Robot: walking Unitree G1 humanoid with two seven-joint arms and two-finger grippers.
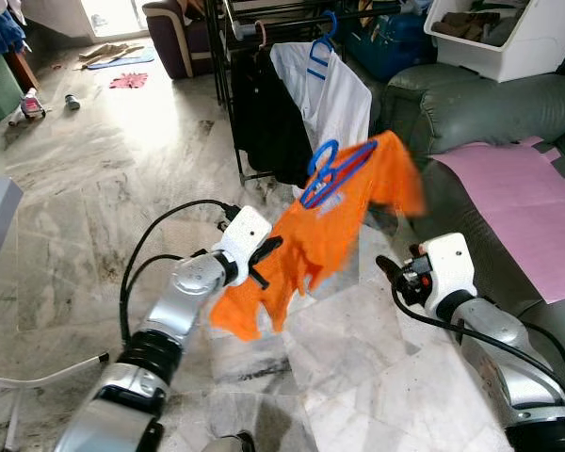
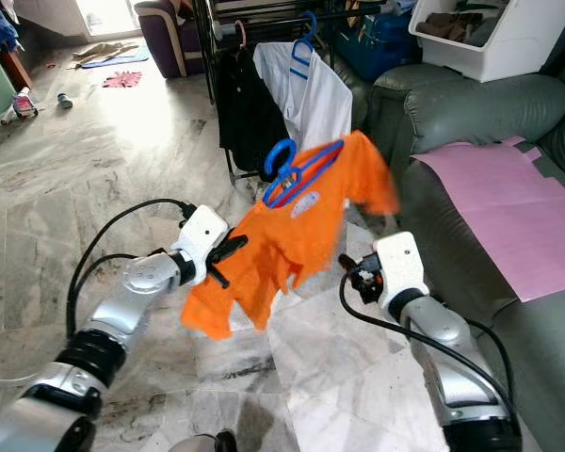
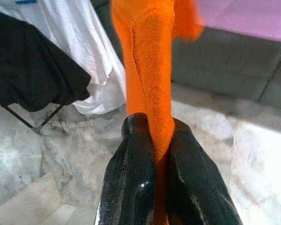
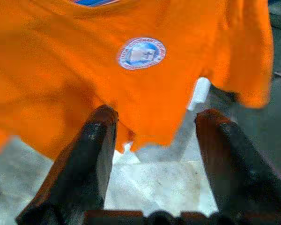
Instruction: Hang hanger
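My left gripper pinches the orange shirt by its side, and my right gripper waits just beside it with fingers spread wide, holding nothing.

Both forearms reach forward over the marble floor, the left angled up toward the middle, the right bent in from the sofa side. The shirt sits on the blue hanger, hook free in the air (nothing grips the hanger itself). I judge this the handover step: next, my right gripper takes hold of the hanger at the shirt's neck, to lift the hook to the clothes rack, beside the white shirt hanging there.
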